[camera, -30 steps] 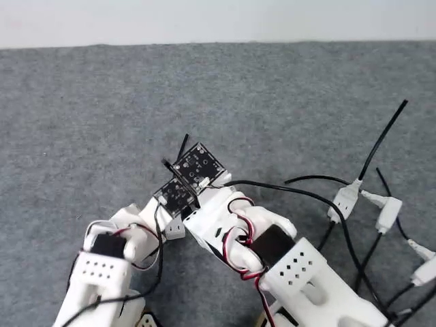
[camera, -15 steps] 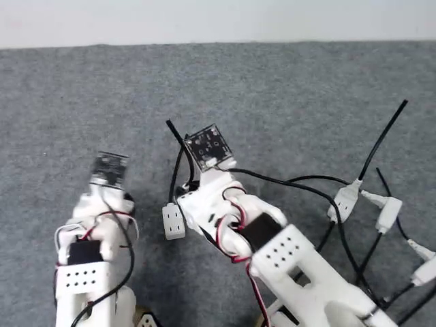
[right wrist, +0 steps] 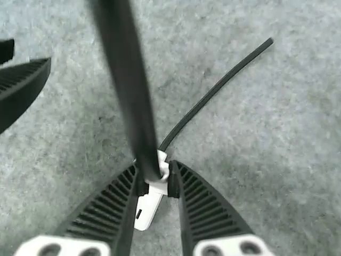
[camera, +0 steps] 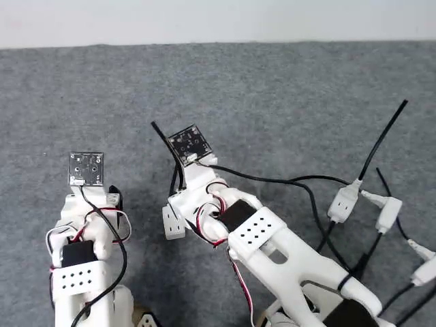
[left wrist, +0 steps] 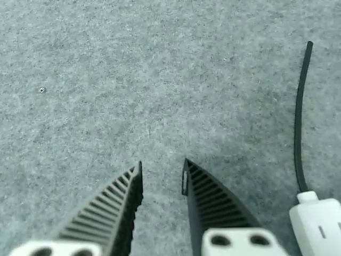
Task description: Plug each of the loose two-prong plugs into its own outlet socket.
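Observation:
A white outlet socket with a short black cable stub lies flat on the grey carpet, slots facing up. My right gripper is shut on a plug above the socket, and its thick black cable crosses close in front of that camera. My left gripper stands open over bare carpet with nothing between its fingers; the socket lies just beside it. Three white sockets with plugs in them lie far off at the right edge.
Black cables fan out among the plugs on the right. Another black cable loops from my right arm towards them. The left arm stands apart at the lower left. The grey carpet stretches to the back.
The left arm has swung away to the left from beside the right gripper and now points straight ahead. The right arm has turned slightly left; the socket has stayed put.

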Tool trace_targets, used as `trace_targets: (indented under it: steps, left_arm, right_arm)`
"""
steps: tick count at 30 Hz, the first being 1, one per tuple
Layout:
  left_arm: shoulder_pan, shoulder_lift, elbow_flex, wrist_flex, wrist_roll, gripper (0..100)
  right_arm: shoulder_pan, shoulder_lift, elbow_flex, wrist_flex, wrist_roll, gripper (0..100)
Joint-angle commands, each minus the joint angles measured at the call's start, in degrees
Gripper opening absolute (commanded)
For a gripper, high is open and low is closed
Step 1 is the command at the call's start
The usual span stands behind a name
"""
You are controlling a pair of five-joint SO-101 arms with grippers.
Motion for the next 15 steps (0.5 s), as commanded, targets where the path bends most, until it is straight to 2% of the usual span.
trace_targets:
  steps: [1, 15]
  left_arm:
    - [-0.35, -0.70, -4.26, -1.58, 0.70, 11]
    - [-0.35, -0.79, -4.18, -1.58, 0.62, 11]
  right_arm:
    - [-1.71, 0.04, -3.87, -1.19, -0.79, 0.9]
    - [-2.77, 0.22, -0.35, -4.18, -2.73, 0.9]
